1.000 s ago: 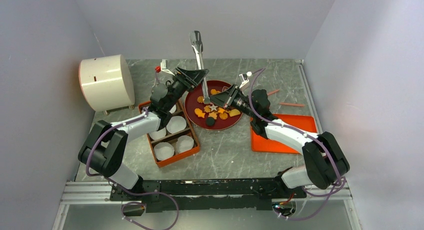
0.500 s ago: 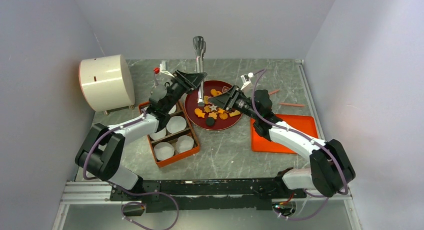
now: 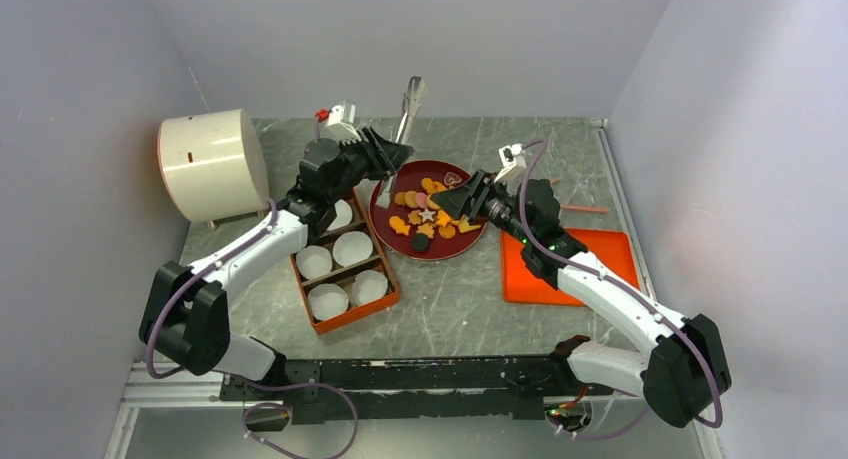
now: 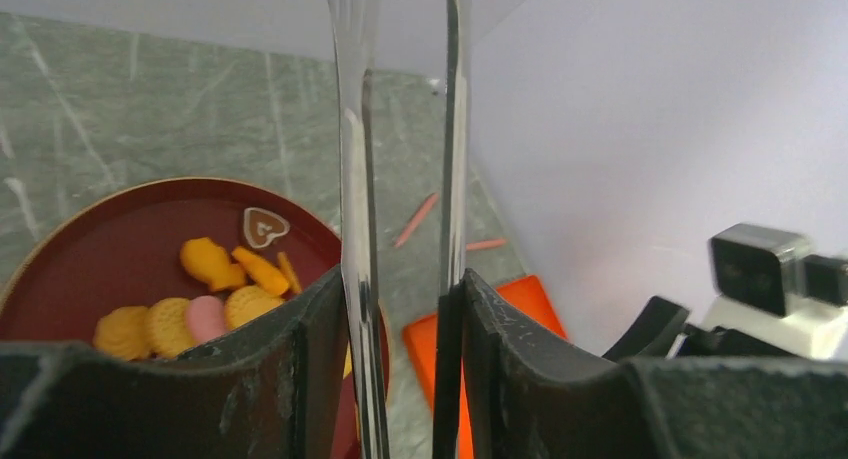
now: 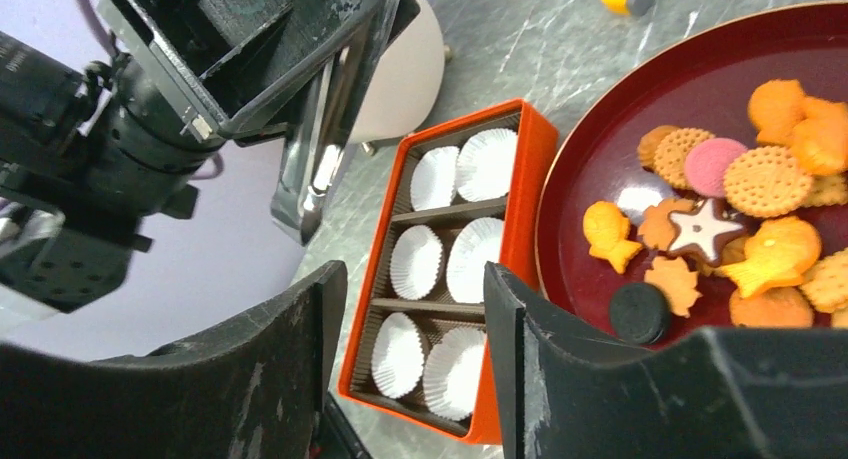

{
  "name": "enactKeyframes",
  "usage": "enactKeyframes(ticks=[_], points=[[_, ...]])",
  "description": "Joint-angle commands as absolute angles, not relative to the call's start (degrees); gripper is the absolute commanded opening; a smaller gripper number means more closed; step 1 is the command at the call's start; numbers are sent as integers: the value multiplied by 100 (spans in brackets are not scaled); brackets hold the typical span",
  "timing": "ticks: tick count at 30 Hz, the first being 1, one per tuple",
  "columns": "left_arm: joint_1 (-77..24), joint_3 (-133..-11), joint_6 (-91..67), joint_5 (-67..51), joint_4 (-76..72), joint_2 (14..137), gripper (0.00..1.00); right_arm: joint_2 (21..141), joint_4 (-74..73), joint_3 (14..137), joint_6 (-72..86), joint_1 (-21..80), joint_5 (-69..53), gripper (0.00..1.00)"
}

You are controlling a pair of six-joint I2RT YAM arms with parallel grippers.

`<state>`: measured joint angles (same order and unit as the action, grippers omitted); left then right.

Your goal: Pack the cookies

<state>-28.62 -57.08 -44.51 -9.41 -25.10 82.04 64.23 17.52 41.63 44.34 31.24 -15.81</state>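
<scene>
Left wrist view, left gripper (image 4: 402, 279): its fingers (image 4: 510, 329) are clamped on the tongs (image 4: 352, 179), whose two steel arms rise between them, a narrow slit apart.
Right gripper (image 5: 415, 274): its fingers (image 5: 290, 339) stand apart with nothing between them, hovering above the plate's edge.
Cookies (image 5: 700, 229): heaped loose on the plate, just right of the right fingers; for the left fingers they lie below and to the left.
Plate (image 5: 640, 109): dark red and round, beneath both pairs of fingers.
Box (image 5: 525, 179): orange, seen through the gap between the right fingers, just beside the plate's rim.
Paper cups (image 5: 445, 259): white, two to each compartment of the box.
Tray (image 3: 530, 284): orange and flat, beyond the left fingers on their right, under the right arm.
Drum (image 3: 212, 164): white, well to the left of the left fingers, at the table's (image 3: 450, 309) corner.
</scene>
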Motion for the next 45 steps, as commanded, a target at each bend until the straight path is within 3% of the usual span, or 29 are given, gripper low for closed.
enactKeyframes(ticks=[1, 8, 21, 30, 45], points=[[-2856, -6241, -3138, -1145, -1212, 7968, 48, 6309, 1521, 4513, 3969, 3148, -1301, 58], [-2897, -6723, -1543, -851, 473, 7866, 50, 6247, 1368, 4622, 3801, 3146, -1053, 65], [-3003, -7101, 442, -649, 1959, 7715, 56, 6236, 1141, 4726, 3675, 3129, -630, 80], [-2999, -7357, 794, -570, 2822, 7704, 57, 5701, 554, 4563, 3161, 3103, 413, 85], [-3083, -7705, 618, -715, 3883, 8176, 53, 5424, 411, 4354, 3142, 3100, 925, 85]])
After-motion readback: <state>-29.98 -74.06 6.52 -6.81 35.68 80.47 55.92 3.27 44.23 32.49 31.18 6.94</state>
